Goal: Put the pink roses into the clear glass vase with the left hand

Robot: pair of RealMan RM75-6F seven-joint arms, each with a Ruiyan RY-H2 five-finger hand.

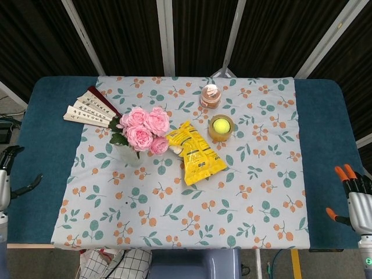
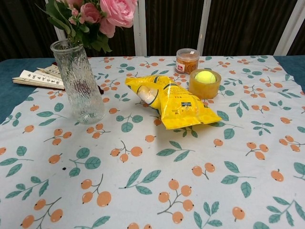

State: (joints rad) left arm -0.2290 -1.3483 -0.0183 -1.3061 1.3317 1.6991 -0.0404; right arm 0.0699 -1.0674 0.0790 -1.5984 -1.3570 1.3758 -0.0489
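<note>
Pink roses (image 2: 102, 14) stand in clear glass vase (image 2: 78, 81). Left robot hand (image 1: 7, 174) and right robot hand (image 1: 354, 197) spread, holding nothing. Fan (image 1: 87, 108) script illegible.

1. A bunch of pink roses (image 1: 143, 127) with dark green leaves stands in the vase, blooms spread above the rim and leaning slightly toward the 2 o'clock side in the head view.
2. The clear ribbed glass vase (image 2: 79, 83) stands upright on the floral cloth, at about 9 o'clock from the table's centre.
</note>
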